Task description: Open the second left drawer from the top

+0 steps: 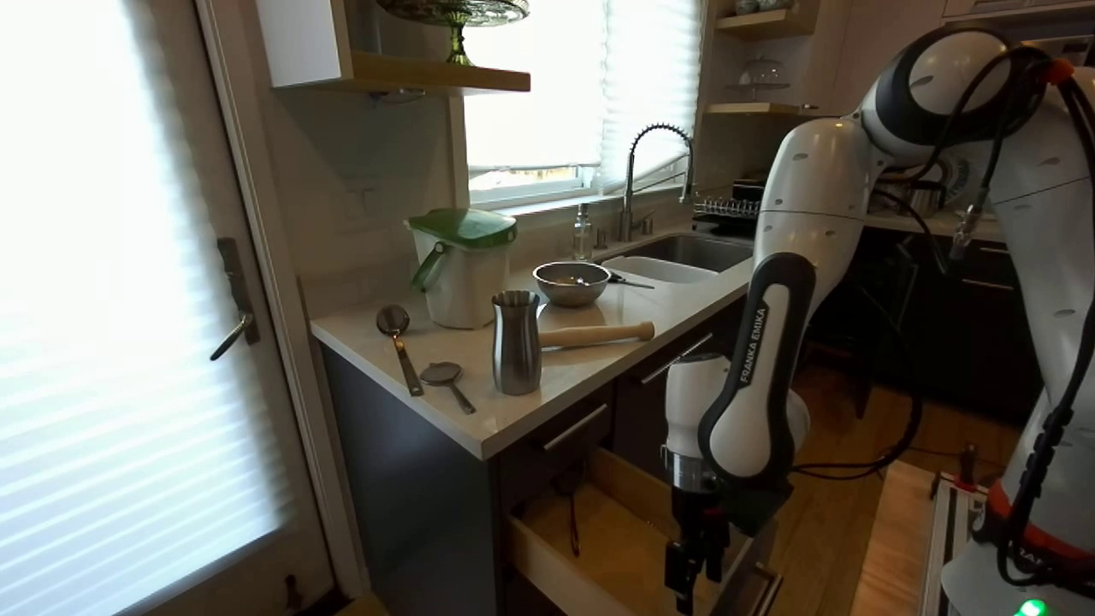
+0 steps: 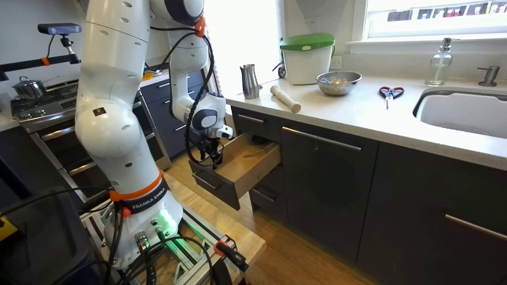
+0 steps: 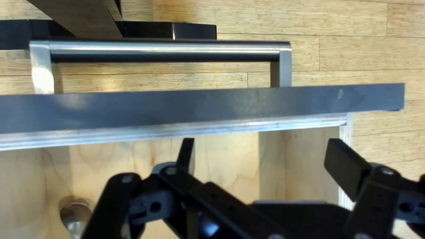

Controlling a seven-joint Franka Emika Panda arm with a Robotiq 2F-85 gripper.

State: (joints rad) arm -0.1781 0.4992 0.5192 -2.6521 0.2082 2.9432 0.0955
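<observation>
The second left drawer from the top stands pulled out, with its pale wood box showing in both exterior views [image 1: 547,560] [image 2: 257,170]. Its dark front [image 3: 199,106] and silver bar handle [image 3: 166,49] cross the wrist view; the handle also shows in an exterior view [image 2: 204,180]. My gripper [image 3: 260,146] is open with nothing between its fingers. It points down over the drawer's front part, on the inner side of the front panel, apart from the handle. It also shows in both exterior views [image 1: 695,582] [image 2: 210,160]. Whether a fingertip touches the drawer, I cannot tell.
A metal spoon-like utensil [image 3: 74,215] lies inside the drawer. The drawer above [image 2: 253,122] and the one below [image 2: 269,194] are closed. On the counter [image 1: 479,428] stand a metal cup [image 1: 517,346], a wooden pestle [image 1: 599,334], a bowl [image 1: 571,291] and a green-lidded bin [image 1: 466,282].
</observation>
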